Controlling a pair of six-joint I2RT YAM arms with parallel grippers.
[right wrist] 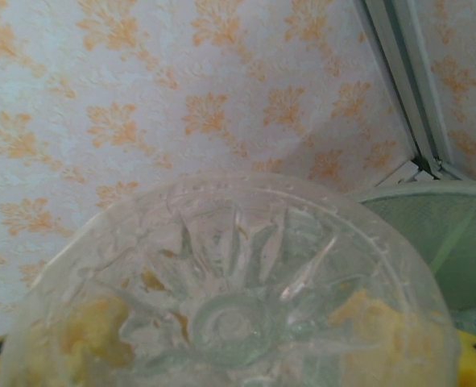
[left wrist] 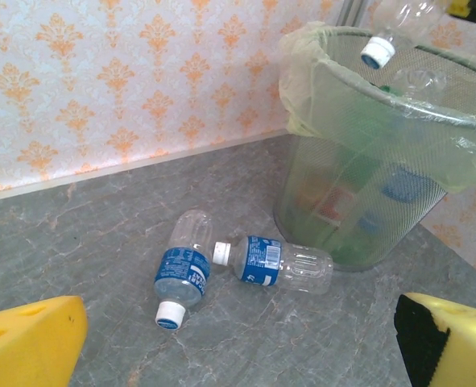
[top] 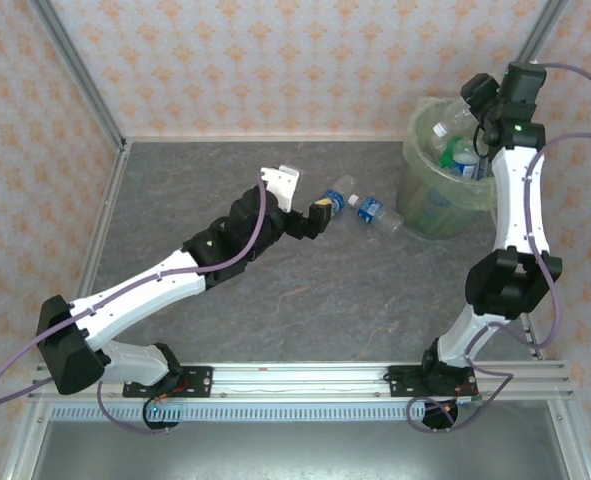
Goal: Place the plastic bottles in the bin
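The bin (top: pixel 427 212) stands at the upper right of the top view. It is a pale-green bucket with a thin liner folded over its rim, and it already holds most of the load. From above, several bottles in the bin (top: pixel 459 158) lie heaped inside, with blue labels and a white cap showing. In the left wrist view the bin (left wrist: pixel 334 201) takes the right half of the frame, and green, red-orange and blue shapes show dimly through its wall.

The right gripper (top: pixel 478 98) hangs over the bin's mouth, its jaws partly closed around a clear bottle (top: pixel 459 110). That bottle (left wrist: pixel 399 20) tilts white cap down over the rim at the top of the left wrist view. Its moulded base (right wrist: pixel 238 314) covers the lower right wrist view, with yellow pads (right wrist: pixel 101 339) visible through the plastic. By my reading, this one is about to be dropped in.

The left gripper (top: pixel 320 216) sits mid-frame with its fingers (left wrist: pixel 28 339) spread wide and holding nothing.

Two remain on the grey table (top: pixel 275 320), just left of the bin and nearly touching each other: the first loose bottle (left wrist: pixel 183 266) and the second loose bottle (left wrist: pixel 276 263). So three are left in all, counting the held one.

Both loose bottles carry blue labels with white print, which is too small to read. No brand can be made out anywhere.
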